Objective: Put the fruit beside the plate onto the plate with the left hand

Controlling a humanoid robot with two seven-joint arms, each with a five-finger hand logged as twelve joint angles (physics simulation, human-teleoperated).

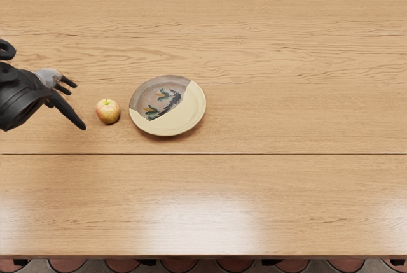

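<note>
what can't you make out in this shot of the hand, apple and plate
1. Left hand: head view, its arm is cut off by the left edge.
2. Right hand: out of view altogether.
3. Plate: head view, the painted motif is too small to identify.
4. Apple: head view, its underside is hidden by its own body.
5. Brown shapes below the table: head view, cut off by the bottom edge.
</note>
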